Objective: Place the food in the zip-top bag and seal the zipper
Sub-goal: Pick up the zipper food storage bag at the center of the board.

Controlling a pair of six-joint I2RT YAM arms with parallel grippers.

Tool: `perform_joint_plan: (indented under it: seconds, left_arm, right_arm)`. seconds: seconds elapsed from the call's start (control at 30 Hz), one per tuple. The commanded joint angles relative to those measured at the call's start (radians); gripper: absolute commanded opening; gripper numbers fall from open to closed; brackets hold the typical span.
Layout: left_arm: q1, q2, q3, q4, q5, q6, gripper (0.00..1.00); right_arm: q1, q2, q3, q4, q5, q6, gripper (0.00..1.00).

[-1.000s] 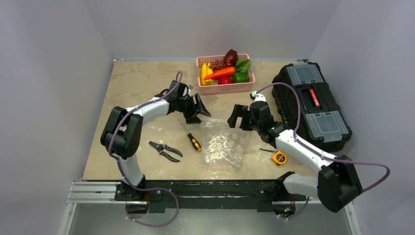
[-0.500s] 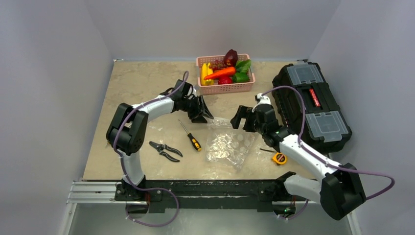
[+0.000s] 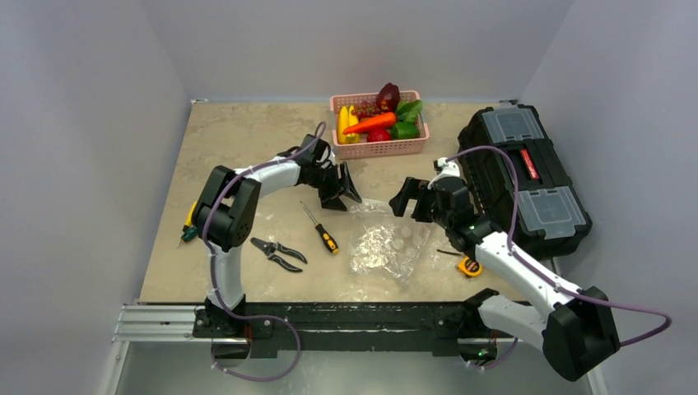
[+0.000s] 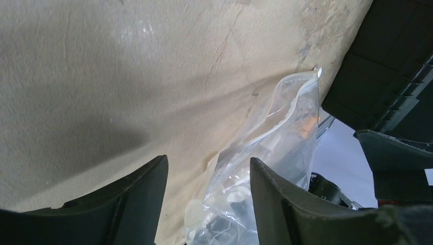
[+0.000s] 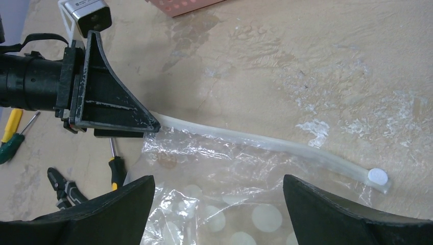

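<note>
Ahead of the left pincer, held parted, we note the clear polka-dotted plastic bag; the right pincer, also parted, overlooks its whitish zipper strip.

Both arms, left and right, are wearing white shells between chunky black joint housings, and a purple cable is looping along each. The left fingers are showing as flat black triangular plates, with a grey camera block sitting on a white bracket.

Overhead view looks down; close wrist views share the bag.
</note>
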Motion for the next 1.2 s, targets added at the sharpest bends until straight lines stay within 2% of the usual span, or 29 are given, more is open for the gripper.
perform_joint_plan:
  seconds: [0.0, 0.27, 0.37, 0.5, 0.53, 0.83, 1.03, 1.1, 1.17]
  left_arm:
    - [-0.008, 0.036, 0.069, 0.018, 0.037, 0.039, 0.59]
    - [-0.024, 0.018, 0.051, 0.088, 0.084, 0.021, 0.44]
    - [-0.029, 0.029, 0.054, 0.097, 0.107, 0.011, 0.32]
    - [-0.029, 0.029, 0.063, 0.09, 0.116, 0.017, 0.05]
    - [-0.029, 0.023, 0.065, 0.085, 0.11, 0.023, 0.02]
    - [-0.029, -0.143, 0.062, 0.056, 0.036, 0.112, 0.0]
    - [-0.034, -0.279, 0.038, 0.138, 0.042, 0.221, 0.0]
    - [-0.035, -0.307, 0.033, 0.162, 0.075, 0.245, 0.0]
    - [-0.037, -0.329, 0.033, 0.162, 0.09, 0.274, 0.0]
  right_arm:
    - [-0.01, -0.023, -0.008, 0.026, -0.01, 0.004, 0.99]
    - [-0.012, -0.037, -0.002, 0.011, -0.009, -0.007, 0.99]
    - [-0.015, -0.037, -0.001, 0.012, -0.012, -0.008, 0.99]
    - [-0.015, -0.035, -0.002, 0.016, -0.013, 0.002, 0.99]
    - [-0.017, -0.035, -0.004, 0.015, -0.012, 0.004, 0.99]
    - [-0.093, -0.097, -0.052, 0.045, -0.049, -0.001, 0.99]
    - [-0.153, -0.126, -0.058, 0.049, -0.114, -0.05, 0.99]
    - [-0.172, -0.14, -0.07, 0.089, -0.159, -0.053, 0.99]
    - [-0.204, -0.153, -0.089, 0.156, -0.269, -0.04, 0.99]
